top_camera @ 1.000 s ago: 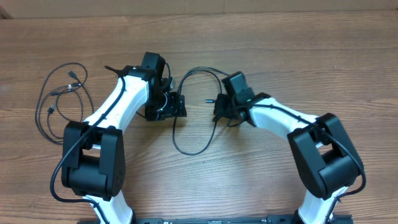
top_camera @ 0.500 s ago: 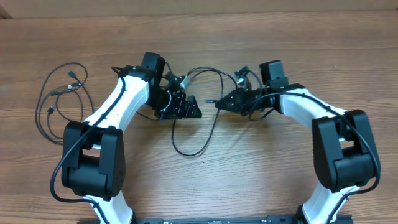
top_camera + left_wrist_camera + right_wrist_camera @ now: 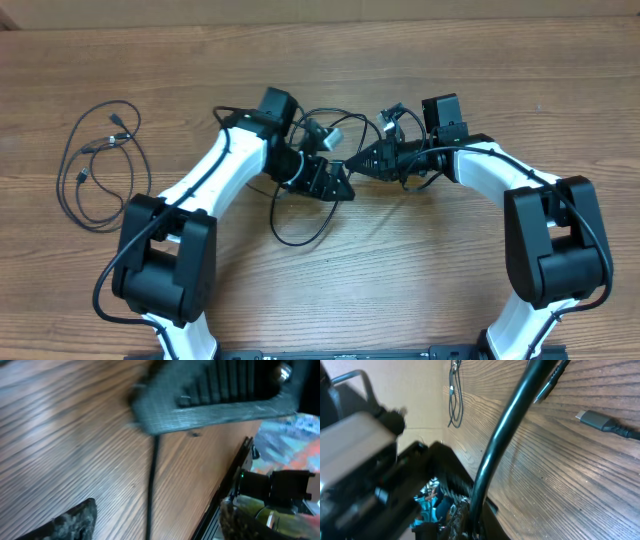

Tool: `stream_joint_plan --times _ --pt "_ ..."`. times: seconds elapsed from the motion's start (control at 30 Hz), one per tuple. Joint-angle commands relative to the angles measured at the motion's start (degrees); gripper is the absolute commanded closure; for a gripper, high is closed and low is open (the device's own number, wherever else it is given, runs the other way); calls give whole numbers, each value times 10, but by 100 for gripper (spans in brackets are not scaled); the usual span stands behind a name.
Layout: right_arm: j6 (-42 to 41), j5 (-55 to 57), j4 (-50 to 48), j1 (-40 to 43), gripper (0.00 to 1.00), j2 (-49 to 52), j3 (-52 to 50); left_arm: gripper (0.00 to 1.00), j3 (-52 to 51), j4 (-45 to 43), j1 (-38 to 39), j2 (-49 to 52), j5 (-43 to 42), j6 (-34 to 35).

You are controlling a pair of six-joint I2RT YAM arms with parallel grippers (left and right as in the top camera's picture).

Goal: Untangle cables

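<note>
Far left: spare cables (image 3: 100, 160) lie loosely coiled on the bench (image 3: 420, 290), well apart from the work. Ignore them for now.

Left claw (image 3: 338, 180) is spread wide at bench centre. Its wrist view shows a strand of the looped cable (image 3: 298, 243) running between the fingers, not pinched. The loop arcs above both claws and sags toward the robot below them.

Right claw (image 3: 356, 167) is closed tight, tips just beside the left's. The cable runs straight into it in its wrist view, so I read it as pinching that cable near one end.

Likely step: left takes a second hold, then the two spread.
- Close left only once the strand is centred on the pads.
- Use right as the anchor.
- Pull apart low and slow along the bench.
- If the loop cinches toward a knot, slacken.
</note>
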State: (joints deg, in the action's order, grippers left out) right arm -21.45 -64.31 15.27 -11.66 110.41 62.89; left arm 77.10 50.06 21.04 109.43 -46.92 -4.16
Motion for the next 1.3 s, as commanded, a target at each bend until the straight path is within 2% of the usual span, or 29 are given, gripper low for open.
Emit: stream_joint_plan --times 0.0,0.3,0.37,0.4,0.43,0.5,0.53,0.57,0.6,0.63,0.73,0.8,1.0,1.1,1.27 --pt "-28 -14 -4 -2 96 -21 -4 27 -2 -11 19 8 -22 -23" --pt "-92 -14 -5 -2 96 -21 -4 61 -2 -36 45 8 9 -18" --pt "-101 -13 -5 -2 96 -21 -4 75 -2 -36 46 8 18 -18" --pt "-101 -12 -5 -2 96 -21 -4 87 -3 -36 46 8 28 -16" --pt "-101 -8 -6 -2 96 -21 -4 94 -2 -36 46 8 41 -11" --pt "-101 16 -6 -2 96 -21 -4 96 -2 -38 45 8 81 21" --pt "-101 29 -4 -2 90 -21 -4 96 -2 -39 45 8 105 42" --pt "-101 43 -1 -2 75 -21 -4 96 -2 -39 45 8 133 65" --pt "-101 52 2 -2 55 -21 -4 96 -2 -39 45 8 161 85" --pt "-101 63 5 -2 45 -21 -4 96 -2 -39 45 8 179 97" --pt "-101 106 21 -2 24 -21 -4 96 -3 -38 45 8 206 114" --pt "-101 143 33 -2 0 -21 -5 96 -3 -39 45 8 206 115" --pt "-105 290 87 0 0 -20 -7 96 -3 -35 45 8 244 125" --pt "-149 351 112 13 0 -20 -7 96 -3 -27 45 8 282 148" --pt "-178 392 132 55 0 -20 -8 96 -3 -11 45 8 323 162"
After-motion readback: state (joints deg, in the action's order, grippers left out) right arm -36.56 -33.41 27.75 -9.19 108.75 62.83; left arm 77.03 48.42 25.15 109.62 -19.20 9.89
